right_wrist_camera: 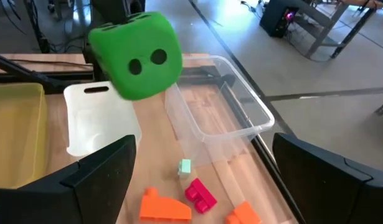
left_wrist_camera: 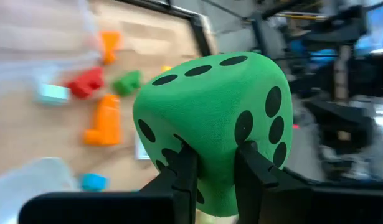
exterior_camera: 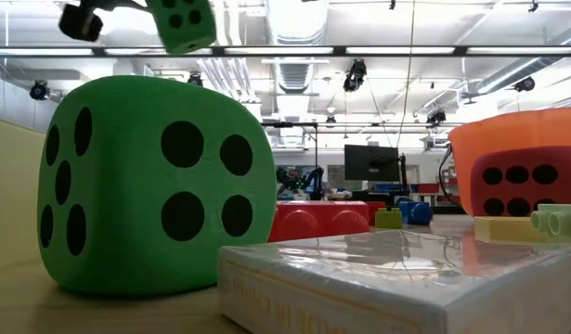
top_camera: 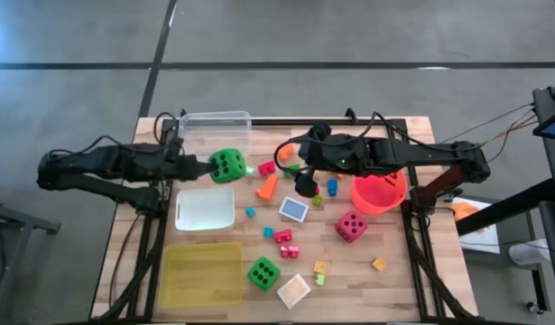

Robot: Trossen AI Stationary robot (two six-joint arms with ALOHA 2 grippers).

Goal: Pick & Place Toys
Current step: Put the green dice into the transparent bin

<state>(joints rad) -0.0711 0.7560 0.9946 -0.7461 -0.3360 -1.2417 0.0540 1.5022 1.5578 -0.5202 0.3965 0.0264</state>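
Green die [top_camera: 226, 166] pinched aloft over wooden table [top_camera: 394, 280]; hall behind, seemingly.

We see one green die [top_camera: 226, 165] lifted off the worktop [top_camera: 403, 280], pinched at a corner, tilted. A second green die [top_camera: 263, 273] rests near the front edge; a pink die [top_camera: 351, 226] sits further right. Small bright blocks [top_camera: 283, 236] lie scattered between.

Grey floor [top_camera: 349, 32] with dark seams; ceiling strip lights [exterior_camera: 378, 50]; distant dark monitor [exterior_camera: 370, 163].
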